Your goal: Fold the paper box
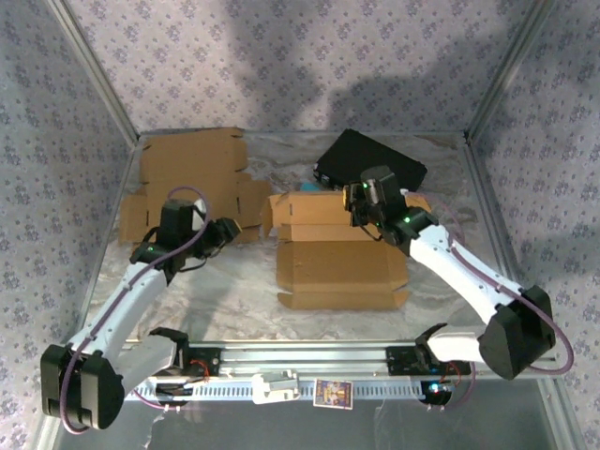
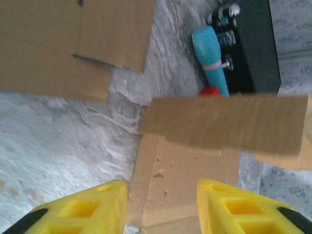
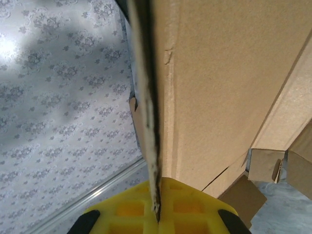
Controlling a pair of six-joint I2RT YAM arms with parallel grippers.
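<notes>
The paper box (image 1: 342,267) is brown cardboard, lying mostly flat at the table's middle with its back panel lifted. My right gripper (image 1: 359,199) is at the box's back edge. In the right wrist view it (image 3: 157,214) is shut on the edge of a cardboard panel (image 3: 229,73) that rises straight away from the fingers. My left gripper (image 1: 228,232) hovers just left of the box. Its yellow fingers (image 2: 85,209) stand apart with nothing between them (image 2: 163,209). The box's flat panel (image 2: 190,170) and a raised flap (image 2: 229,126) lie ahead of them.
A second flat cardboard sheet (image 1: 192,169) lies at the back left, seen again in the left wrist view (image 2: 63,44). Behind the box are a black case (image 1: 370,159) and a blue cylinder (image 2: 212,61). Metal frame rails edge the table.
</notes>
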